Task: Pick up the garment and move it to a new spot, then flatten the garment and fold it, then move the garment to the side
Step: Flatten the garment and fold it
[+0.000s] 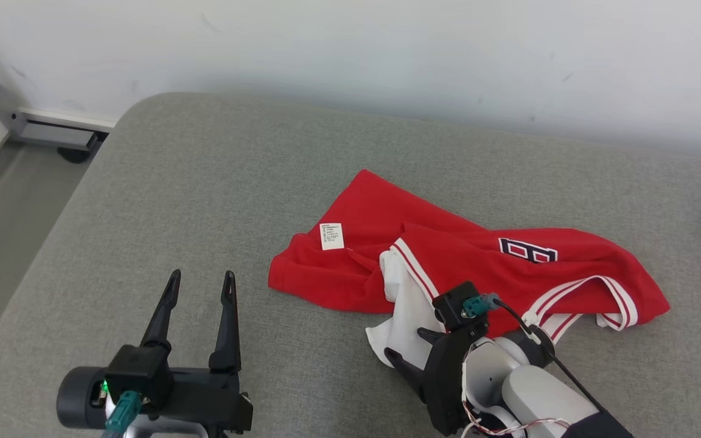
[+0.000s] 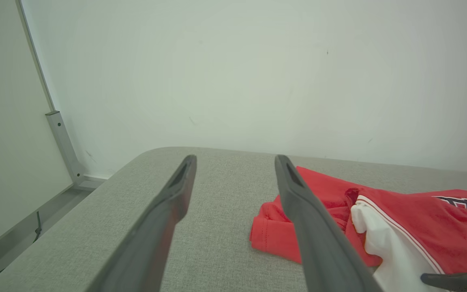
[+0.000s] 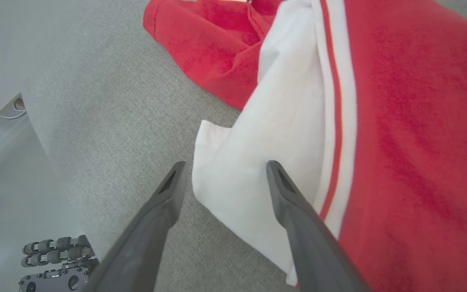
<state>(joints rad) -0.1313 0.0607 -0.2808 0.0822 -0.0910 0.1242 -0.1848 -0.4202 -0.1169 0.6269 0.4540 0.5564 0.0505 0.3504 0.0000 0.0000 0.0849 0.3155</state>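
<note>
Red-and-white garment lies crumpled on the grey padded table, its long axis running roughly alongside the white wall.
Its end with the care label points to the robot's left, and a white flap spreads away from the wall. The right gripper, jaws wide and holding nothing, sits at that flap. The left gripper, equally wide and empty, hovers over bare table, farther from the wall than the garment.

The left tool is held above the grey surface with its fingers spread apart. A crumpled red and white garment is laid just to its right.
</note>
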